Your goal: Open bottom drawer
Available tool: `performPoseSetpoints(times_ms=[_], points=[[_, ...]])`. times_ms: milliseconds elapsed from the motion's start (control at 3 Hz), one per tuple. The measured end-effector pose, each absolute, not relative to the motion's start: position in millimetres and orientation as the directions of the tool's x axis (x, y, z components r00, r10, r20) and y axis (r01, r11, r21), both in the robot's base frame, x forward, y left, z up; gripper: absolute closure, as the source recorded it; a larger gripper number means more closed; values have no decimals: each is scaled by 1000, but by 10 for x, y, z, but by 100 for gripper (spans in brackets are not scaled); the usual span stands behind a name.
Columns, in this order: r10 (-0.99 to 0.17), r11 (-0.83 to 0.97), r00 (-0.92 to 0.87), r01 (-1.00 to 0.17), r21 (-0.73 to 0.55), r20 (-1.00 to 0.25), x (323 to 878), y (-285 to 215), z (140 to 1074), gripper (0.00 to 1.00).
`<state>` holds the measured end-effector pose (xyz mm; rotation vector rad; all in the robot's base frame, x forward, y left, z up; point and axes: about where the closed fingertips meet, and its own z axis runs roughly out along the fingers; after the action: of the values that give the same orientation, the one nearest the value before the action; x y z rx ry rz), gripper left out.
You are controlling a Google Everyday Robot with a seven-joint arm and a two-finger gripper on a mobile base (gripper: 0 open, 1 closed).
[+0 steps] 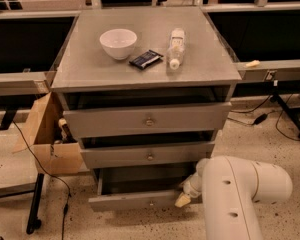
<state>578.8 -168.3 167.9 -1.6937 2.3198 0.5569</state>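
The grey cabinet (70, 74) has three drawers. The bottom drawer (125, 201) is the lowest and narrowest, with a small brassy knob (151, 202) at centre. It stands pulled out, and its dark inside (140, 180) shows behind the front. My gripper (183, 199) is at the end of the white arm (240, 194), at the right end of that drawer's front and touching or just beside it. The middle drawer (150, 156) and the top drawer (149, 121) stick out only slightly.
On the cabinet top lie a white bowl (118, 43), a dark packet (145, 59) and a clear bottle (176, 48) on its side. An open cardboard box (45, 134) stands at the left, with a cable and a black stand leg (35, 204). Black stand legs and cables (287, 114) lie at the right.
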Motion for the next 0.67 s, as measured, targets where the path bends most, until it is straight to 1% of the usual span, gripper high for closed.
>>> performPoseSetpoints(times_ms=[667], points=[[-867,262,-314,-948,183,-386,5755,-1703,1674,100]])
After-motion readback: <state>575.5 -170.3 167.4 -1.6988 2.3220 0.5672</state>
